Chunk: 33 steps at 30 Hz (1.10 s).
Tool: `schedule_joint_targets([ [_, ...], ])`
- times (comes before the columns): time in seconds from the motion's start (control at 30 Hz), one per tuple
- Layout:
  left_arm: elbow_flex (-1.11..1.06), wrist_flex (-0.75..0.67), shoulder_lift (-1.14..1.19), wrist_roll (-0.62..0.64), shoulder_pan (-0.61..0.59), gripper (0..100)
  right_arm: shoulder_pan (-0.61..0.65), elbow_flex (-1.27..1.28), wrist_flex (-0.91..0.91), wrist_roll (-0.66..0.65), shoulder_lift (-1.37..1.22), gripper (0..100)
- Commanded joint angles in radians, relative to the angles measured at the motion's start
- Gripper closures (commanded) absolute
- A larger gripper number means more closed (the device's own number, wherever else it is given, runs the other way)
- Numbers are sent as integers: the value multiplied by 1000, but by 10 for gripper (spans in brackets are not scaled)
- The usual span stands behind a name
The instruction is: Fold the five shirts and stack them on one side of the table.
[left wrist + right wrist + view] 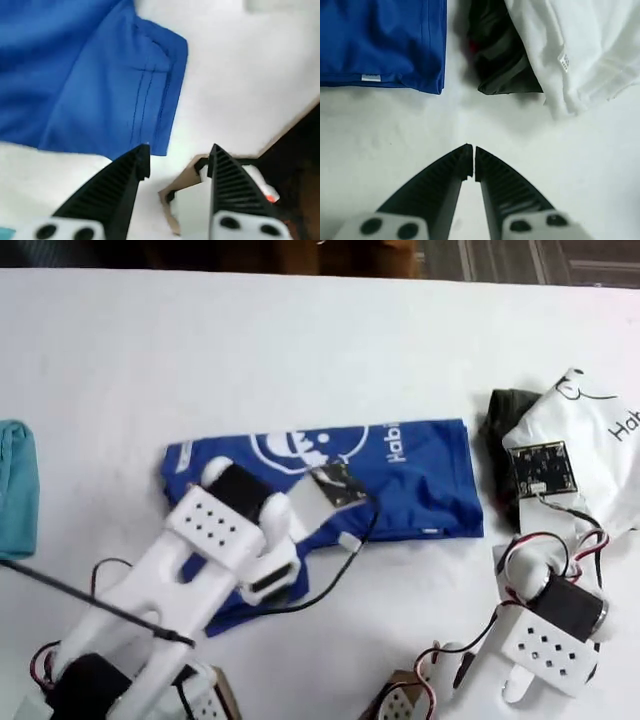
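Four shirts are in view on the white table [300, 350]. We note the blue shirt [420, 480] lying flat and partly folded at the middle, its long axis running side to side across the table, print facing up along the far edge. We cannot tell which end holds the collar.

The left arm [215, 530] stands over the shirt's left part. The left gripper [179, 157] has its jaws wide apart and holds nothing; a stitched corner of the blue cloth lies just beside one fingertip, not between the jaws.

The right gripper [473, 155] is over bare table with its jaws all but closed on nothing. The blue shirt's right edge lies ahead of it to one side, apart from the tips.

A dark shirt [497, 425] sits just right of the blue one, with a white shirt [600, 455] lying partly over it. A teal shirt [15, 490] rests at the table's left edge, well apart.
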State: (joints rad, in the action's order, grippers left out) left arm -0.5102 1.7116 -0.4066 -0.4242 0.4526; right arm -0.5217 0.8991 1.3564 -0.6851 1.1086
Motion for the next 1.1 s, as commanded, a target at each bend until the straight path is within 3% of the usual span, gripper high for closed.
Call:
schedule_joint_targets([
  [0.0, 24, -9, 8, -75, 2, 790, -4, -8, -31, -9, 7, 980],
  [0.3, -240, -196, 11, -281, 9, 790, -10, -21, -30, -9, 7, 980],
  [0.6, -326, -334, 26, -284, 0, 790, -5, -21, -59, -9, 5, 980],
  [0.83, -277, -443, 345, -285, -18, 791, -5, -21, -81, -9, 5, 980],
  [1.07, -157, -457, 488, -284, -11, 893, -10, -23, -88, -9, 5, 980],
])
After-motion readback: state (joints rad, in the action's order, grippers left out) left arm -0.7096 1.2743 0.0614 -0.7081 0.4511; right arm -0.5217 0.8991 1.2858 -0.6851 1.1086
